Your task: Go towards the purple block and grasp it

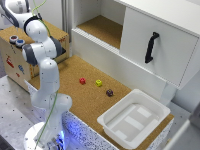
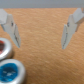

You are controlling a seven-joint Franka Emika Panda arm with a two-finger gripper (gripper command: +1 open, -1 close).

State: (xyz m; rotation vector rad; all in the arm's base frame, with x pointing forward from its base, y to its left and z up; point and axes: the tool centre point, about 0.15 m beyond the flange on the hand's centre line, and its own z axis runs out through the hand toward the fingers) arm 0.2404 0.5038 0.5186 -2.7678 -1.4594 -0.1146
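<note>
The purple block [image 1: 109,92] is a tiny dark cube on the cork table top, just off the far corner of the white tray [image 1: 116,105]. My arm is folded up at the exterior view's left. Its hand is over the wooden box [image 1: 12,62], far from the block. In the wrist view my gripper [image 2: 41,32] is open, its two grey fingers [image 2: 12,30] wide apart with only brown surface between them. The purple block does not show in the wrist view.
A red cube [image 1: 82,80] and a yellow-green cube [image 1: 99,83] lie to the exterior view's left of the purple block. A white cabinet with a black handle [image 1: 151,47] stands behind them. Two round discs, one reddish [image 2: 4,48] and one blue [image 2: 10,71], show in the wrist view.
</note>
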